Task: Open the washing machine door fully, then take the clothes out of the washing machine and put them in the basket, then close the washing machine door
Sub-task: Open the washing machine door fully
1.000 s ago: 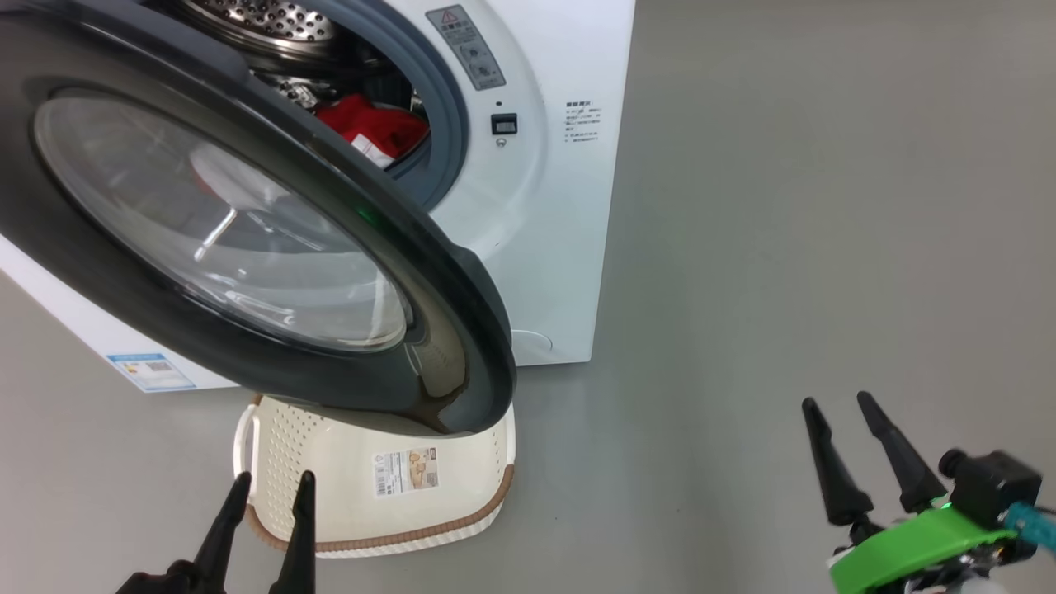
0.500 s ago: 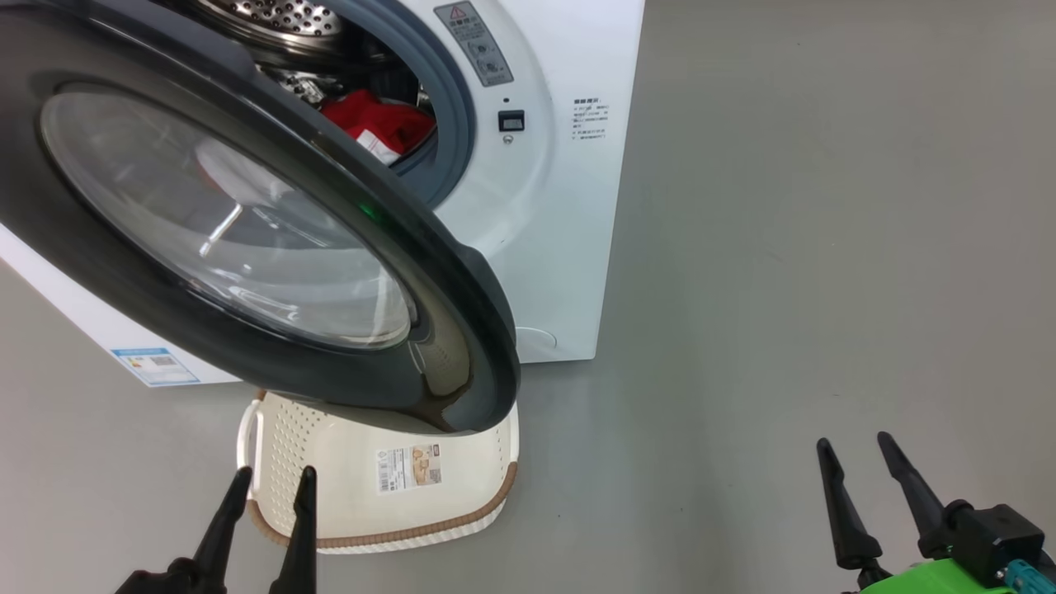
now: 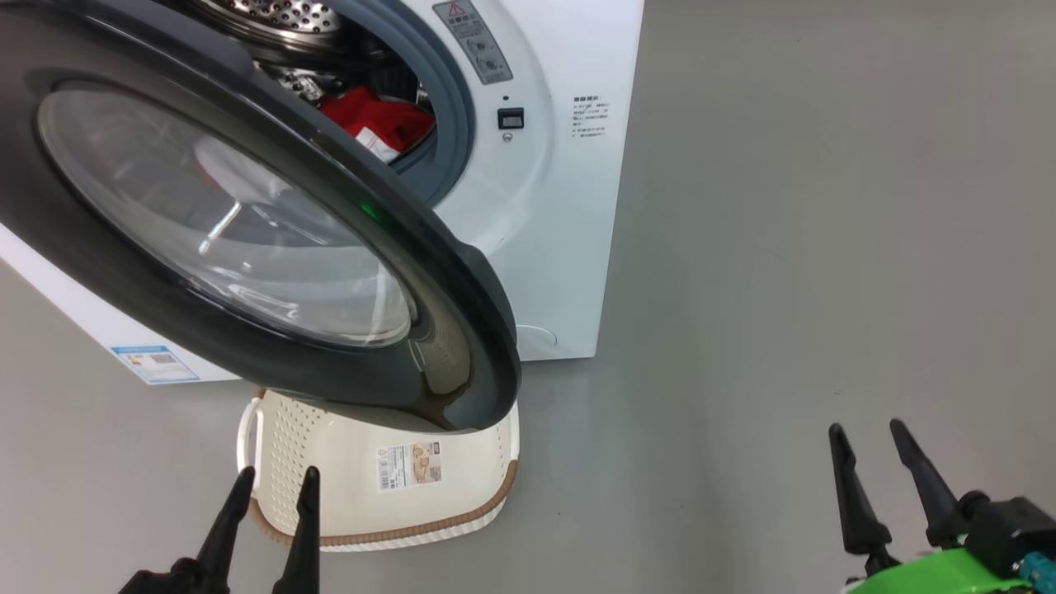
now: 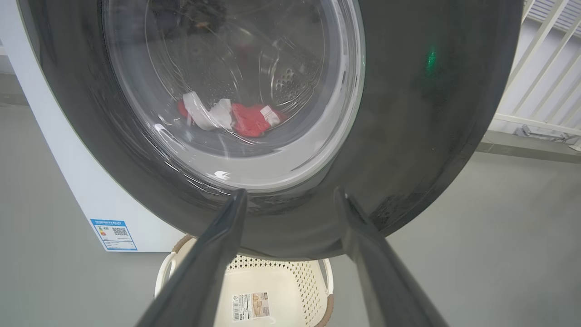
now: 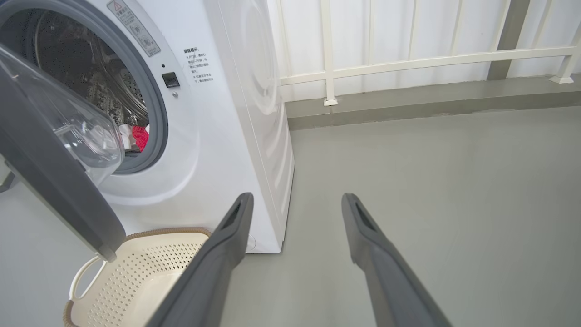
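Washing machine door [image 3: 223,214] ajar, covers basket [image 3: 285,450] rear | clothes [image 3: 371,120] partly seen | left claw [image 3: 277,472], right claw [image 3: 866,427] wide, empty

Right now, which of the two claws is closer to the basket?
The left claw: it hovers right by the basket's near rim, while the right claw hangs over grey floor well off to the side.

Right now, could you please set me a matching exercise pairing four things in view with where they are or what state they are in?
1. washing machine door
2. clothes
3. basket
4. right gripper

A. inside the drum
B. open, above bare floor
C. on the floor beneath the door's lower edge
D. standing open, clear of the drum

Pairs: 1-D, 2-A, 3-C, 4-B.
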Motion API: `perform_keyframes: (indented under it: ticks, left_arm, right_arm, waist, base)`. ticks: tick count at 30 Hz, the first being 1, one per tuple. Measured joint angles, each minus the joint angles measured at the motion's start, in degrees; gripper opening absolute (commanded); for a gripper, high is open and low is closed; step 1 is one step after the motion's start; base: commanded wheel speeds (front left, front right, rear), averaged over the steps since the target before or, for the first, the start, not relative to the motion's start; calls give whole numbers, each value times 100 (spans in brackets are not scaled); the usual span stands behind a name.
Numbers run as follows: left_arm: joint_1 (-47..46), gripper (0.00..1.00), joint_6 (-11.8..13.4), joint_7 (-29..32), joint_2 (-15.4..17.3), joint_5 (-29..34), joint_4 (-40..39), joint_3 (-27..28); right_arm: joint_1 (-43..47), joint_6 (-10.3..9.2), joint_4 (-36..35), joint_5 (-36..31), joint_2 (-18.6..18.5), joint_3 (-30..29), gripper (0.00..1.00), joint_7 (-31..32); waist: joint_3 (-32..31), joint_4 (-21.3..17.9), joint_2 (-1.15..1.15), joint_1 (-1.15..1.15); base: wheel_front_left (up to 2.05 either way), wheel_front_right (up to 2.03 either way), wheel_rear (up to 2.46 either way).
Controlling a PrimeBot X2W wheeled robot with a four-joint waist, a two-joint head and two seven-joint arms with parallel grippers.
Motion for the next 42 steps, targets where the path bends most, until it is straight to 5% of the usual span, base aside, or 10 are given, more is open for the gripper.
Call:
perform_keyframes:
  ticks: [3,6,7,14,25,31,42]
  left_arm:
    - [-1,100,0,0,1,-1,1,-9]
    - [-3,100,0,0,1,-1,0,-40]
    - [-3,100,0,0,1,-1,1,-59]
    - [-19,100,0,0,-10,-7,5,-220]
    - [-170,100,0,0,-27,-121,12,-508]
    - [-282,100,0,0,-32,-176,15,-612]
    - [-615,100,0,0,-120,-337,27,-806]
  right_arm:
    - [-159,0,-19,364,1,45,100,0]
    - [-498,0,-44,1203,7,220,9,-1]
    - [-626,0,-43,1501,4,297,0,-1]
    - [-1499,0,-32,3200,-163,1160,0,-18]
    - [-2976,0,-223,6063,-1098,2938,0,265]
    - [-3518,0,-235,7036,-1354,3465,0,1093]
    - [-4041,-1,204,7661,-1475,3624,0,2654]
  waist:
    - [15,19,0,0]
    - [43,47,0,0]
    - [50,63,0,0]
    - [103,220,0,0]
    - [260,556,0,0]
    - [396,730,0,0]
    - [784,993,0,0]
  base:
    - [0,0,0]
    - [0,0,0]
    - [0,0,0]
    - [0,0,0]
    - [0,0,0]
    - [0,0,0]
    - [0,0,0]
